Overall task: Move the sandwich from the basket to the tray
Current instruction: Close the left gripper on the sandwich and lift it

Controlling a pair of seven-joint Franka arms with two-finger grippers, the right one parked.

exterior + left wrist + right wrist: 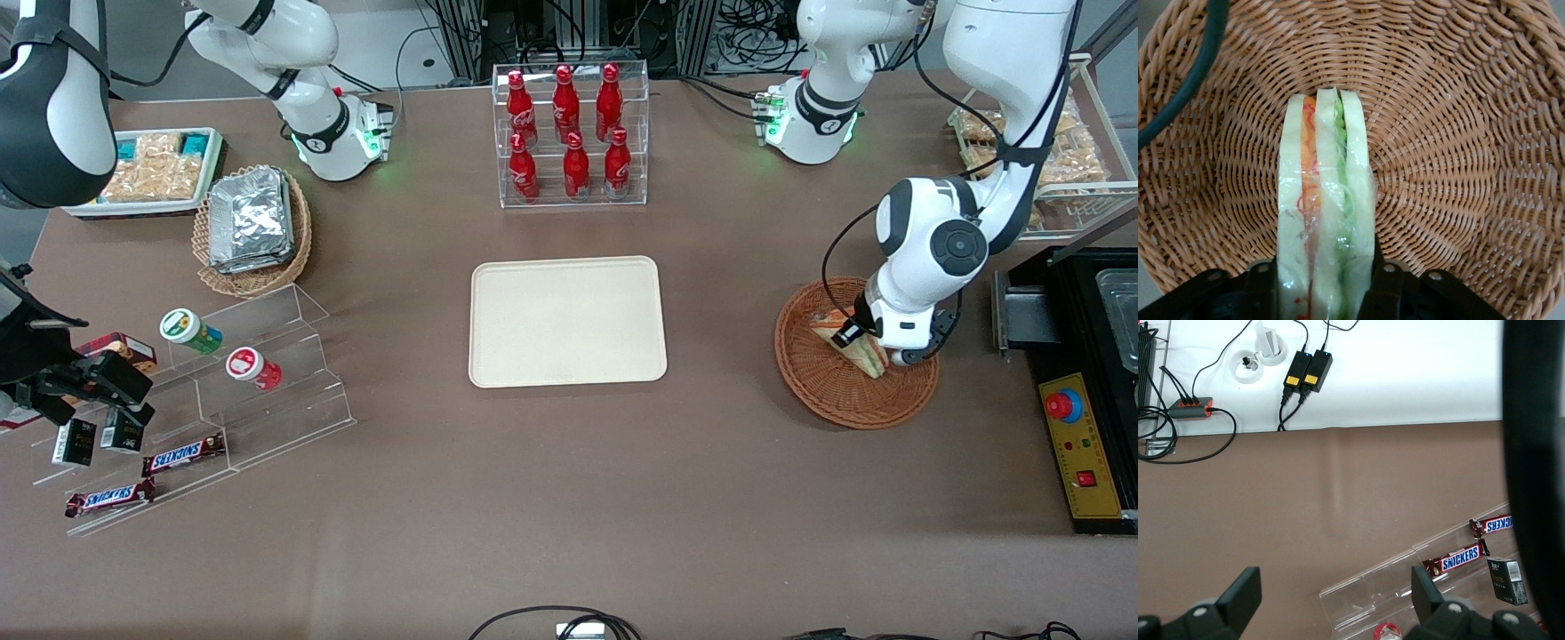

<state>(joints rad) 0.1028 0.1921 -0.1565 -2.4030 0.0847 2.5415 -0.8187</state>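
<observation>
The sandwich (pixel 861 349), a wedge of white bread with orange and green filling in clear wrap, lies in the reddish-brown wicker basket (pixel 822 391) toward the working arm's end of the table. My left gripper (pixel 889 342) is down inside the basket. In the left wrist view the sandwich (pixel 1325 193) stands on edge on the basket's woven bottom (pixel 1458 167). The gripper (pixel 1325 283) is shut on it, with a black finger (pixel 1386 283) pressed against each bread face. The cream tray (pixel 569 322) lies bare at the table's middle, beside the basket.
A clear rack of red bottles (pixel 571 133) stands farther from the camera than the tray. A black box with a red button (pixel 1080 444) sits beside the basket. A tan basket of foil packets (pixel 253 227) and a stepped acrylic stand (pixel 222 400) lie toward the parked arm's end.
</observation>
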